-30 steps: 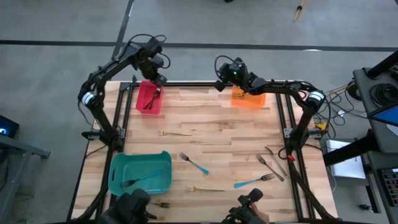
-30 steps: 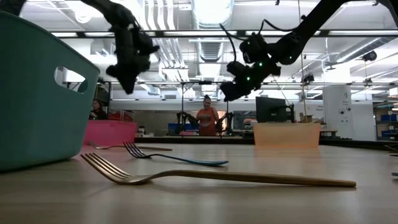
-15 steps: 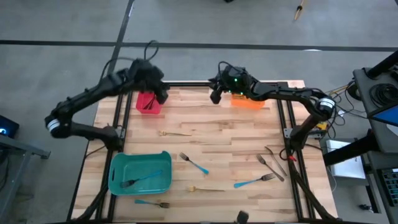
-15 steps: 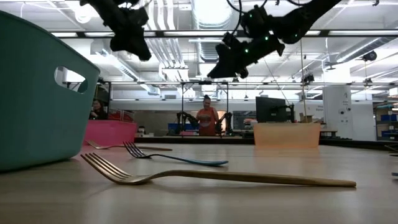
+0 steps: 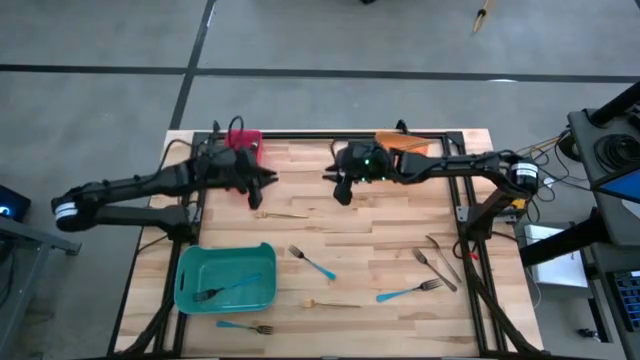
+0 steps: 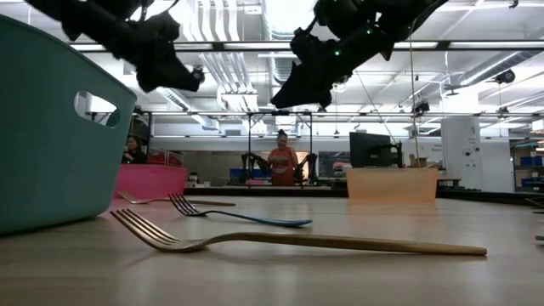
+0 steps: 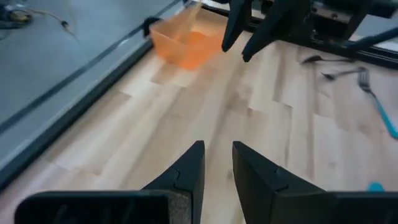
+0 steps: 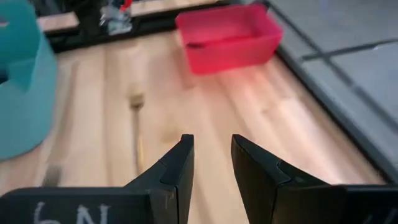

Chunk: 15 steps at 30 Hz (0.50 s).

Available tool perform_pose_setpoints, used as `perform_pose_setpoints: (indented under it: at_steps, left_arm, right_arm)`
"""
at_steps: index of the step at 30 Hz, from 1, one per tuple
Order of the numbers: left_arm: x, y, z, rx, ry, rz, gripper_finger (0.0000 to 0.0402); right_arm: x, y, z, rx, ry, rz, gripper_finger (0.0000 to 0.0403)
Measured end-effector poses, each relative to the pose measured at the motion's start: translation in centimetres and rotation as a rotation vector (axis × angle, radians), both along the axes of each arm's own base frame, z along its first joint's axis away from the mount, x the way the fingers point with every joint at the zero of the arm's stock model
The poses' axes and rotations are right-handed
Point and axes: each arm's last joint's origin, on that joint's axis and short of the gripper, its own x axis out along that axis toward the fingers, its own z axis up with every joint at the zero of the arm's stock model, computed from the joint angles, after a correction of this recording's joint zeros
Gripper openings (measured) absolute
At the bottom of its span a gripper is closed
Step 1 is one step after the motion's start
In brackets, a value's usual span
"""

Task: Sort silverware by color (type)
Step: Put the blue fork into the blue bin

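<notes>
Forks lie flat on the wooden table. A gold fork (image 5: 282, 213) lies just nearer than both grippers, and another gold fork (image 5: 330, 303) near the front. Blue-handled forks (image 5: 312, 263) (image 5: 410, 291) (image 5: 245, 326) and two dark silver forks (image 5: 437, 262) lie toward the near side. One blue-handled fork (image 5: 232, 288) rests inside the teal bin (image 5: 190, 262). My left gripper (image 5: 268, 186) (image 7: 217, 163) and my right gripper (image 5: 338, 190) (image 8: 210, 163) hover above the table's far middle, facing each other. Both are open, with nothing between their fingers.
A red bin (image 5: 243, 140) stands at the far left edge. An orange bin (image 5: 405, 148), partly hidden by my right arm, stands at the far right. Black frame rails run along the table's sides. Bare wood lies between the two grippers.
My left gripper has left the red bin and swung toward the table's middle, rising a little and tipping from pointing down to nearly level. My right gripper has left the orange bin, gone leftward toward the middle and tipped up likewise. No fork has moved.
</notes>
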Motion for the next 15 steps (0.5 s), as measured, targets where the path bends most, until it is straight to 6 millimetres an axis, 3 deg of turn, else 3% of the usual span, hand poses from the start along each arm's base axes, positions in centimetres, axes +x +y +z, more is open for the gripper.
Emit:
perform_pose_setpoints:
  at_steps: [6,15]
  left_arm:
    - [-0.2,-1.5,-2.4,-0.051,0.001,-0.093,0.0063]
    - [-0.1,-2.1,-3.8,-0.065,-0.031,-0.118,0.0063]
  right_arm:
    - [0.3,2.0,-0.4,0.082,0.028,0.016,0.0098]
    - [0.6,3.6,-0.4,0.149,0.016,0.021,0.0098]
